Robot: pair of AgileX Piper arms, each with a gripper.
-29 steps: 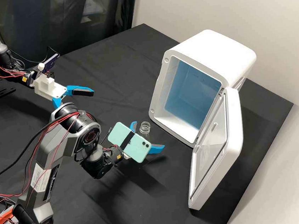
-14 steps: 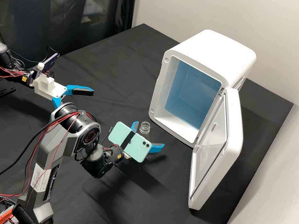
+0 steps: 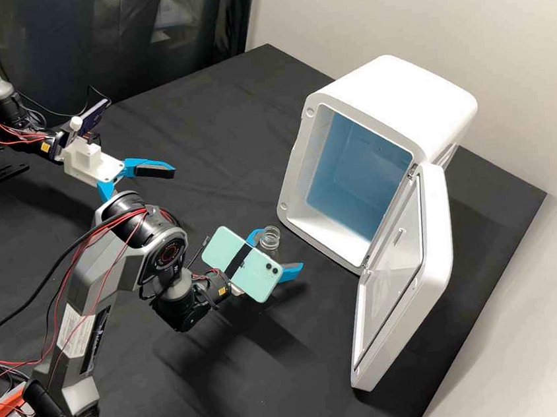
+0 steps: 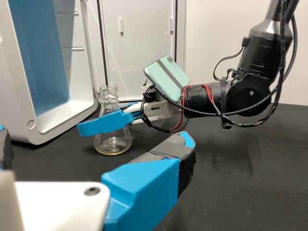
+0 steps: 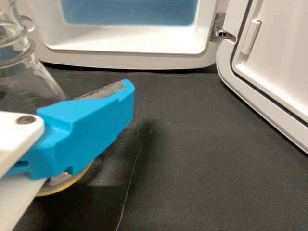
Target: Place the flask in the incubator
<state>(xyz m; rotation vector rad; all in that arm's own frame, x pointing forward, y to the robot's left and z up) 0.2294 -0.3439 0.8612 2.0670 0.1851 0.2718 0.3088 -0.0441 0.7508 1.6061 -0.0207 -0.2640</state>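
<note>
The glass flask, likely light, slick and breakable, is stood at the incubator's eight o'clock, straddled by the right gripper's parted fingers; a gentle clasp below the neck is advised.

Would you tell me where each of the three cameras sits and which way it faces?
High view: fixed above the bench, looking down on the left gripper, the right gripper, the flask and the open incubator.
Left wrist view: on the left arm, facing the flask and the right gripper astride it; own finger nearest.
Right wrist view: on the right arm, facing the incubator's opening; own finger beside the flask.
Shared: all show flask and incubator.
</note>
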